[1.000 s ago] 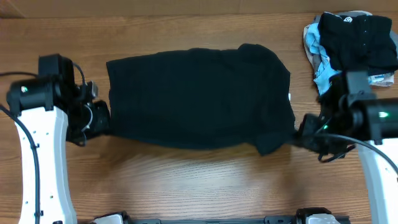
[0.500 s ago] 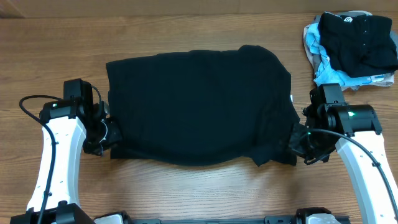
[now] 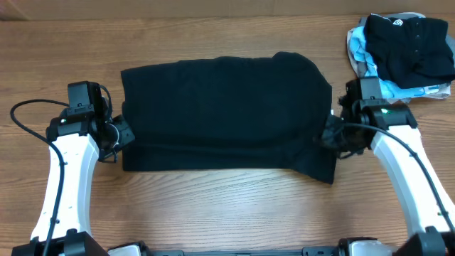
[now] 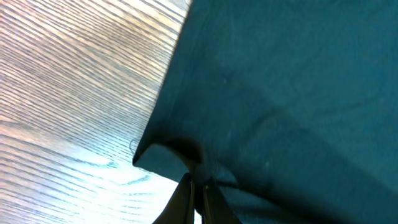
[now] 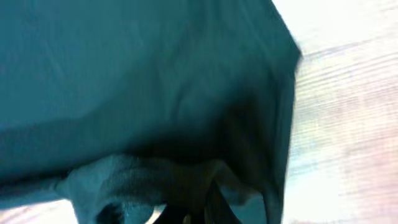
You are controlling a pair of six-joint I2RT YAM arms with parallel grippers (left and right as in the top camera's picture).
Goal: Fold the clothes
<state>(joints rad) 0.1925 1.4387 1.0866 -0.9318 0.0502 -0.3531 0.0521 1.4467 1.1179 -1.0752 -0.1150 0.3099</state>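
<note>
- One fold at most is under way, and none looks finished. The black shirt (image 3: 227,107) lies spread across the middle of the table (image 3: 227,213), long side running left to right, well apart from the pile of other garments (image 3: 402,46) in the far right corner.
- And the grips?
- You have both side edges. The left gripper (image 3: 119,135) is at the shirt's left edge, and in its wrist view the fingers (image 4: 180,205) are pinched together on a peaked corner of cloth. The right gripper (image 3: 328,135) is at the right edge. Its wrist view shows fabric bunched around the fingertips, so it looks clamped on the shirt too, though the tips themselves are mostly hidden.
- What counts as done, then?
- Only the pick-up, by my reading. A crease runs along the near side of the shirt, which suggests you are turning the near part over the body. The cloth is not laid flat, and on the near right a flap hangs out past the rest of the edge.
- What is left?
- Most of the job, I'd judge. You need to carry that near part over, set it down flat and let go, tuck in the stray right flap, then fold at least once more to bring the long shape down to a compact bundle.
</note>
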